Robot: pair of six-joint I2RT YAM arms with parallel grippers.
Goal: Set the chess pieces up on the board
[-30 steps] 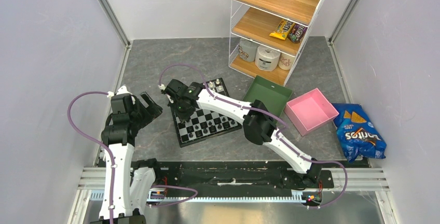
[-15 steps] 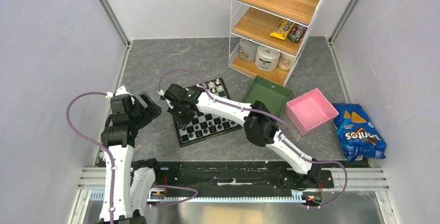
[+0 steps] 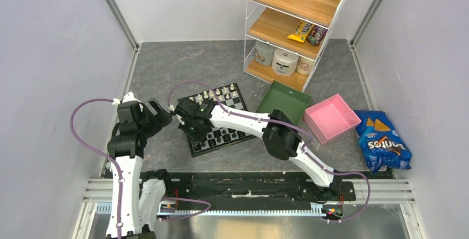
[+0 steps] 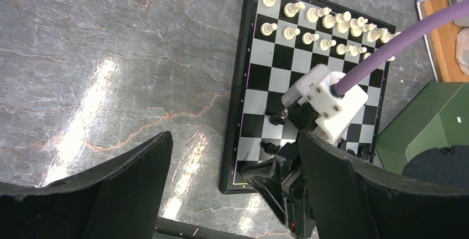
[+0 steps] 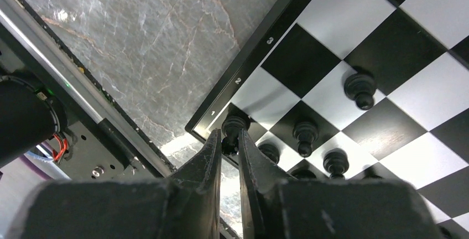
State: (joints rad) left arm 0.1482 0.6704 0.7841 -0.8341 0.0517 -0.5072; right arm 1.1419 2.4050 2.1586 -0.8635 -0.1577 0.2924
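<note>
The chequered board lies in the middle of the table, with cream-white chess pieces lined along its two far rows. Several black chess pieces stand on the near rows. My right gripper is shut on a black piece, which it holds upright over the board's near-left corner square. My left gripper hangs open just left of the board, above bare table, with nothing between its fingers. In the top view the right gripper is beside the left gripper.
A green tray and a pink tray sit to the right of the board. A blue chips bag lies at the far right. A wire shelf rack stands at the back. The arms' metal rail runs along the near edge.
My right gripper has moved from the board's left middle toward its near-left corner, carrying the black piece. The left arm has barely shifted.
</note>
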